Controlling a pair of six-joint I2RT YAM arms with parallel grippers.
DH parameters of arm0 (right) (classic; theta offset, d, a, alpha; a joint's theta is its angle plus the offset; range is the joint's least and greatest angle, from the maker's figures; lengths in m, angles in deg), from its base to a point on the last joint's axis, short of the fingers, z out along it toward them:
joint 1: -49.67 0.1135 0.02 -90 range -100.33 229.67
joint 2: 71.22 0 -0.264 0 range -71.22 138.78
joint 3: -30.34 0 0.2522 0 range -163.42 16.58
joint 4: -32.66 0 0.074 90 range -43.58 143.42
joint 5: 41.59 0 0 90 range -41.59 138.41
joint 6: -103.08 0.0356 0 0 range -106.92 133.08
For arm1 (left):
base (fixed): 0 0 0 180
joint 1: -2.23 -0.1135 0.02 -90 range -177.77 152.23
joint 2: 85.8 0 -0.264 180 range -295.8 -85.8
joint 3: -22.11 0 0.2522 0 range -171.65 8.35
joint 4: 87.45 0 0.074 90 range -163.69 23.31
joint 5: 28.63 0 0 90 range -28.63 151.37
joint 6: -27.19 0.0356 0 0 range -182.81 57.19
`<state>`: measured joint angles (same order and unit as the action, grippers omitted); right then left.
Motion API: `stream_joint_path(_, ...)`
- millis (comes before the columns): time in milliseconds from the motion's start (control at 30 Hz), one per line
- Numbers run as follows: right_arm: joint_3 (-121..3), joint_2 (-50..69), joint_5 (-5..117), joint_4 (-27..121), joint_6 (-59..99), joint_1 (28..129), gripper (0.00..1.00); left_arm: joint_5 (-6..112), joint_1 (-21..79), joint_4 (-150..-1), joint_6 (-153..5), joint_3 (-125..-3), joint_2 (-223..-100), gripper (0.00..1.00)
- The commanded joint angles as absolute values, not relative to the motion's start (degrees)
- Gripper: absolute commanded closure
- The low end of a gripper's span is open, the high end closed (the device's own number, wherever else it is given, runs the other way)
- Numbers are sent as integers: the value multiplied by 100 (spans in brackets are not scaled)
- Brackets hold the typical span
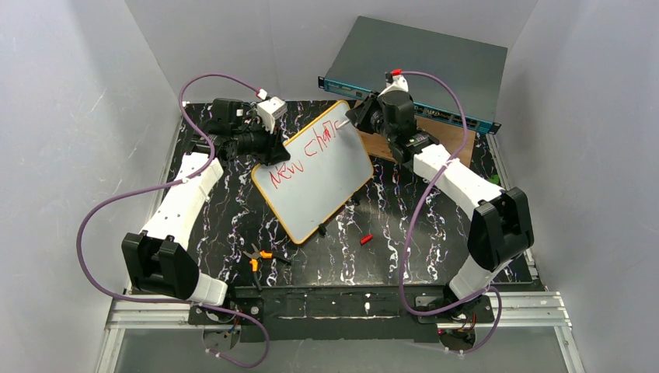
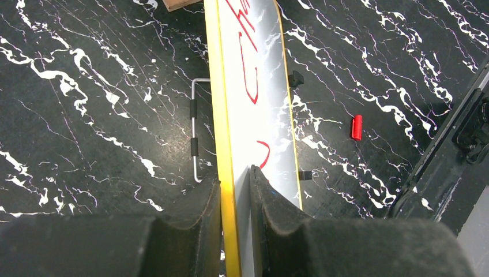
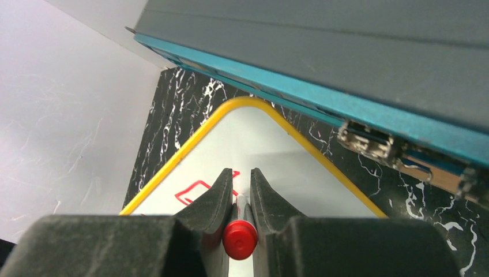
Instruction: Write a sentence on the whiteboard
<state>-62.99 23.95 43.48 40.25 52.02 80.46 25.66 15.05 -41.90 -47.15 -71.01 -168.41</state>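
A: Near stuff?
B: Pliers [image 1: 259, 257] at 7 o'clock of whiteboard [image 1: 319, 190], red cap [image 1: 366, 239] at 5.
A: Board?
B: Mid-table, skewed; sentence [image 1: 303, 159] in red on far half.
A: Claws?
B: L gripper [image 2: 235, 179] clamped on its 10 o'clock rim. R gripper [image 3: 240, 173] pinching marker [image 3: 240, 239] at 1 o'clock corner.

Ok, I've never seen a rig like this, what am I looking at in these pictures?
Two robot arms stand at a black table. The wide picture looks down from above; the other two come from wrist cameras. The left arm's jaws clamp the whiteboard's edge, holding it tilted. The right arm's jaws grip a red marker at the board, which bears red writing. Pliers and a small red cylinder lie on the table; a grey box sits behind.
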Motion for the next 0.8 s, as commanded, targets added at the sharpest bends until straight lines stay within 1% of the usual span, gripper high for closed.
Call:
stream_joint_path(0, -6064, 2281, 4279, 3869, 5205, 8105, 99, 2676, 1553, -4110, -4206, -7203, -16774, 100)
stream_joint_path(367, -6097, 2162, 4115, 3972, 5005, 7962, 99, 2665, 1559, -4100, -4211, -7210, -16757, 100)
stream_joint_path(767, -6285, 2059, 4236, 3978, 4887, 7780, 99, 2679, 1558, -4091, -4211, -7192, -16694, 100)
